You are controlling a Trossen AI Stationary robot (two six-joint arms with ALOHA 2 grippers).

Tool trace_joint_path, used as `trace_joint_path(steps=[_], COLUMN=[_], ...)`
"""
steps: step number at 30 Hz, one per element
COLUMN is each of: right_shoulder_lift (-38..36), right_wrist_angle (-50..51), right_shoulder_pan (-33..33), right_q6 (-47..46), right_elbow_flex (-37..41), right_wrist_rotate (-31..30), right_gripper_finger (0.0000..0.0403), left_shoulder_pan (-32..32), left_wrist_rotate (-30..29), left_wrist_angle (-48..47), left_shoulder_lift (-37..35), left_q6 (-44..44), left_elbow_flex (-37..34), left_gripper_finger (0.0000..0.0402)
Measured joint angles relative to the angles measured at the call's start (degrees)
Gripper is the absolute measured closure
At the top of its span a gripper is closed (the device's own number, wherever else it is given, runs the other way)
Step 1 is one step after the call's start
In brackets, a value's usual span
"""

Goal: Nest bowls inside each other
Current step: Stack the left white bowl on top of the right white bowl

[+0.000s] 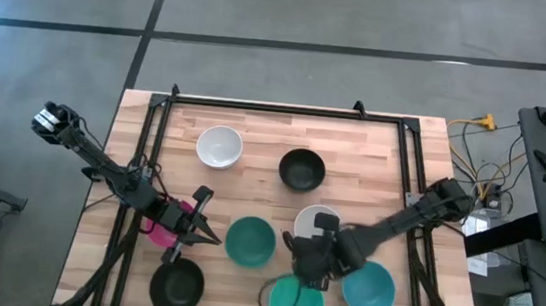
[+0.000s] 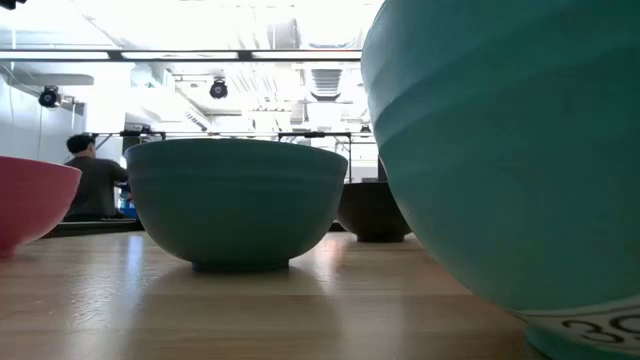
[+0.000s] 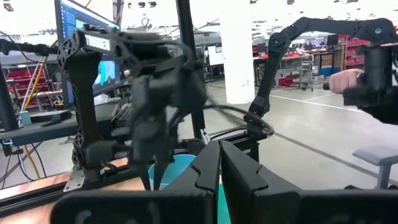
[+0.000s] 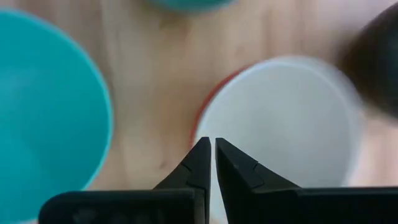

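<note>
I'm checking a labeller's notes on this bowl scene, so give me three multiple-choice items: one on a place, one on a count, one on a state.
1. In the high view, the white round plastic bowl farther from the right gripper sits:
A. beside a black bowl near the table's top edge
B. at the bottom edge
C. under the left arm

2. How many black round plastic bowls show in the high view?
A. one
B. two
C. three

3. The second white bowl, at the right gripper, is:
A. upside down
B. nested in a red bowl
C. alone on the wood

Answers:
1 A: it lies level with the upper black bowl.
2 B: one is near the top and one at bottom left.
3 B: a red rim shows around its edge in the right wrist view.
</note>
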State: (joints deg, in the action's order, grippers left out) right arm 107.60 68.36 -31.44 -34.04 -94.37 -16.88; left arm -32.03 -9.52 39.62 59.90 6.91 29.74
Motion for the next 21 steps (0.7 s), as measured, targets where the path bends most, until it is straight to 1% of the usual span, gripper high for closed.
trace_joint_path(steps=[4, 8, 10, 12, 13, 15, 18, 21], right_shoulder_lift=[-1.2, -1.3, -1.3, -1.3, -1.3, -1.4, -2.9, -5.4], right_wrist_angle=[-0.8, -5.4, -9.5, -12.9, -14.0, -15.1, -15.2, -17.6], right_shoulder_pan=[-5.8, -11.9, -14.3, -16.1, -16.6, -16.8, -15.5, -14.5], right_q6=[-1.6, -3.2, -2.2, -1.4, -1.0, -0.4, -0.4, -1.1], right_elbow_flex=[0.6, 3.0, 4.6, 6.7, 7.7, 9.3, 11.9, 16.0], right_wrist_rotate=[-16.5, -34.0, -42.0, -48.8, -51.1, -53.4, -51.5, -50.6], right_gripper_finger=[0.0385, 0.0385, 0.0385, 0.0385, 0.0385, 0.0385, 0.0385, 0.0385], left_shoulder_pan=[0.0, 0.2, 0.3, 0.5, 0.7, 1.5, 3.4, 6.5], left_wrist_rotate=[0.0, -0.5, -2.0, -4.6, -6.0, -9.6, -15.7, -18.8], left_wrist_angle=[0.3, 0.5, 1.0, 3.5, 5.2, 8.6, 11.5, 11.9], left_shoulder_lift=[0.0, 0.1, 0.7, 2.0, 2.8, 4.9, 8.3, 12.1], left_q6=[4.1, 7.9, 9.7, 11.1, 11.7, 13.0, 15.2, 16.5], left_elbow_flex=[0.0, 0.0, 0.1, 0.1, 0.1, 0.2, 0.8, 2.7], left_gripper_finger=[0.0402, 0.0402, 0.0402, 0.0402, 0.0402, 0.0402, 0.0402, 0.0402])
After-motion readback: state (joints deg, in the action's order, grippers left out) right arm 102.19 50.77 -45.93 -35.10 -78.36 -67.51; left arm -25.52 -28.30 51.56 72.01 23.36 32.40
